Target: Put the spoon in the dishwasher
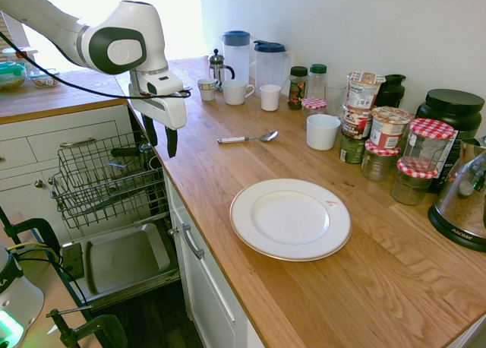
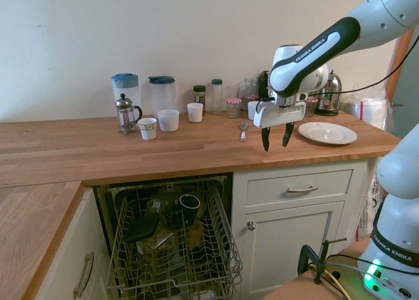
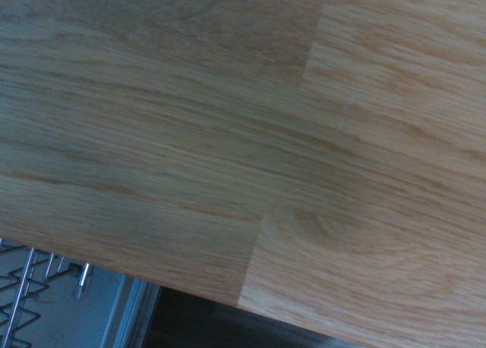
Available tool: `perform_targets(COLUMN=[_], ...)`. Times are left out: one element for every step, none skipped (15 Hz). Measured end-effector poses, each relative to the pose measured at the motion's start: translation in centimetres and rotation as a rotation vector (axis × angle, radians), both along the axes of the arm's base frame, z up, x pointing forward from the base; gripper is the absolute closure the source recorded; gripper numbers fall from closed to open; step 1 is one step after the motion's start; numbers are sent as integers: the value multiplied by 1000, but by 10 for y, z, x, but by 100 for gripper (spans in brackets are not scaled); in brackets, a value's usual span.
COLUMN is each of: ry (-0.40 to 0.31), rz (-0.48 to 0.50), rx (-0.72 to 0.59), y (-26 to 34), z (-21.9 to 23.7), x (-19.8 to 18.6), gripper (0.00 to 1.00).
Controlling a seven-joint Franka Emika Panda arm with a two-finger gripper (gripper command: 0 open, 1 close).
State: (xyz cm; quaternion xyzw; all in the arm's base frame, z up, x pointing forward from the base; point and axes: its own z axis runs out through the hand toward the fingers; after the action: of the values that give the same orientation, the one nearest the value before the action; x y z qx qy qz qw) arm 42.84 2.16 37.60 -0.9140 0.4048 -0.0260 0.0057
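Observation:
The small silver spoon (image 1: pixel 248 138) (image 2: pixel 243 130) lies flat on the wooden counter, between the white cups and the white plate (image 1: pixel 290 219) (image 2: pixel 327 133). My gripper (image 1: pixel 161 140) (image 2: pixel 275 138) hangs open and empty above the counter's front edge, a short way in front of the spoon and apart from it. Below the counter the dishwasher stands open, its dark wire rack (image 1: pixel 106 181) (image 2: pixel 171 247) pulled out over the lowered door (image 1: pixel 121 258). The wrist view holds only wood grain and a corner of the rack (image 3: pixel 30 302).
Along the back wall stand two jugs (image 1: pixel 269 65), a French press (image 1: pixel 218 67), white cups (image 1: pixel 237 92), several jars (image 1: pixel 387 135) and a kettle (image 1: pixel 465 204). The rack holds a dark mug (image 2: pixel 189 207) and other dishes. White drawers (image 2: pixel 298 188) sit beside the dishwasher.

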Motion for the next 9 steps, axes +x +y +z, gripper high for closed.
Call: perform_targets(ry=[1, -1, -10, -26, -39, -51, -67, -79, -86], rz=[0, -4, -27, -64, -104, -143, -193, -249, -299], rx=[-1, 2, 18, 41, 57, 68, 76, 84, 92], y=[0, -1, -3, -5, -9, -11, -13, -14, -16], z=[0, 0, 4, 14, 28, 44, 57, 66, 72], x=[0, 1, 4, 11, 22, 36, 53, 71, 91], gripper=[0, 0, 0, 0, 0, 0, 0, 0, 0])
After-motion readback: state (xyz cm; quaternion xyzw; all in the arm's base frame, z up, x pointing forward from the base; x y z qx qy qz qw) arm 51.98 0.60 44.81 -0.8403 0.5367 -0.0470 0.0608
